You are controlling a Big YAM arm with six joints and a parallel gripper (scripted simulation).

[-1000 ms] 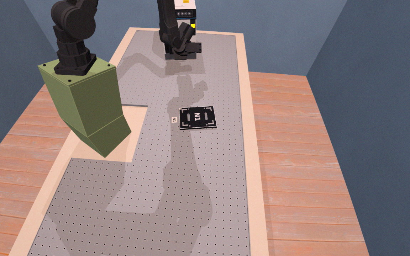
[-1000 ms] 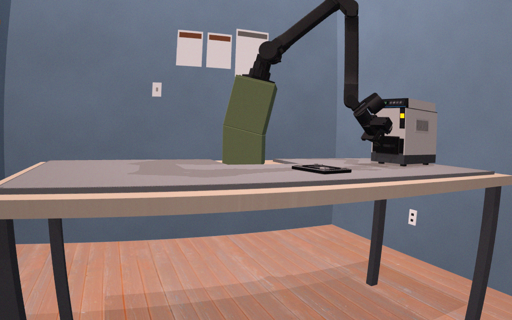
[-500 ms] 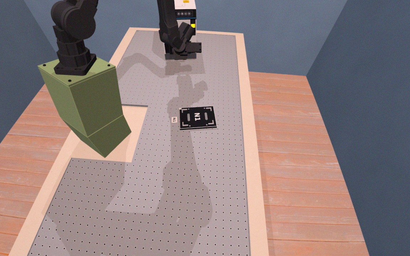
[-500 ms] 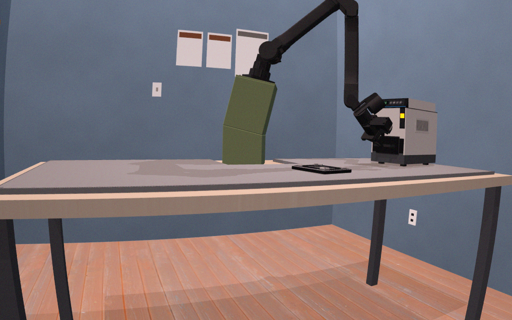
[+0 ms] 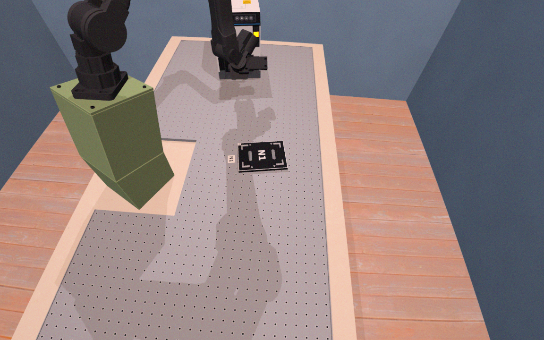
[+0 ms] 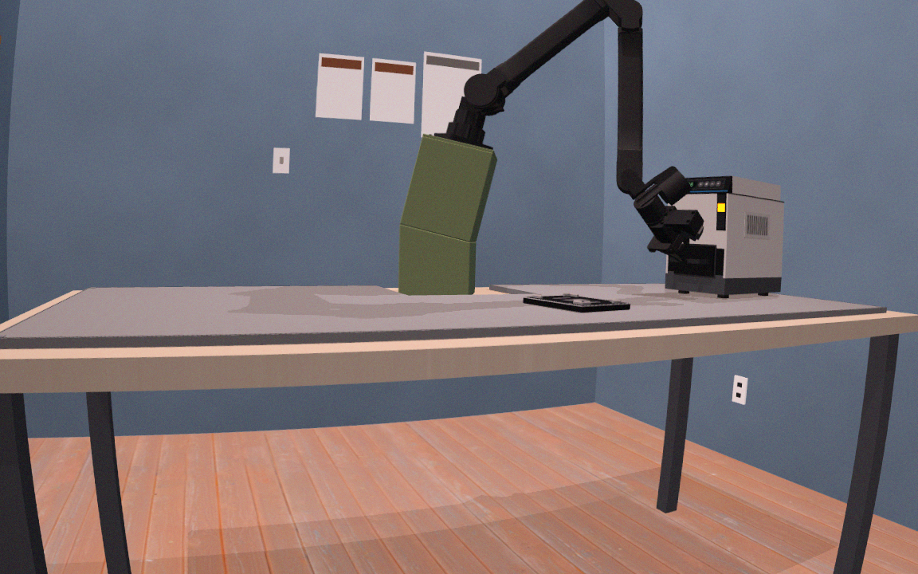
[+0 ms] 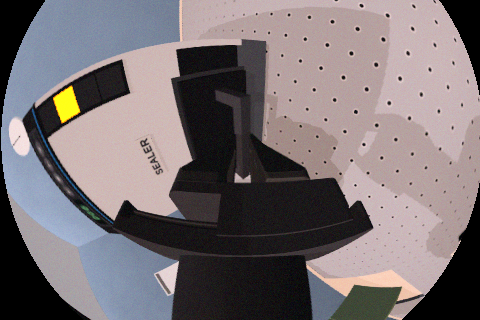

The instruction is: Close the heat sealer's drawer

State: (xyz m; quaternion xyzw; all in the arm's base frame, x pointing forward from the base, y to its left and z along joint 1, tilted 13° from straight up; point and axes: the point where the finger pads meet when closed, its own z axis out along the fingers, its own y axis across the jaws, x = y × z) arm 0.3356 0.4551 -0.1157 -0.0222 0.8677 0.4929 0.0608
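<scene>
The white heat sealer (image 5: 246, 5) (image 6: 755, 253) (image 7: 115, 160) stands upright at the far end of the table. Its light (image 5: 255, 34) (image 6: 721, 207) (image 7: 66, 104) is amber. The black drawer front (image 6: 694, 261) (image 7: 210, 115) sits at the sealer's front opening, at or very near the face. My gripper (image 6: 676, 249) (image 7: 242, 139) is at the drawer front, with its fingers shut on the grey drawer handle (image 7: 242, 115). The arm hides much of the sealer's front in the top view. The plate, seal sheet and sealing frame are inside the sealer and hidden.
A flat black fixture marked N1 (image 5: 262, 162) (image 6: 576, 307) lies on the perforated mat (image 5: 299, 236), with a small N1 label (image 5: 231, 158) beside it. The green pedestal (image 5: 126, 139) (image 6: 441, 214) carries the arm at the table's side. Walls stand behind the sealer.
</scene>
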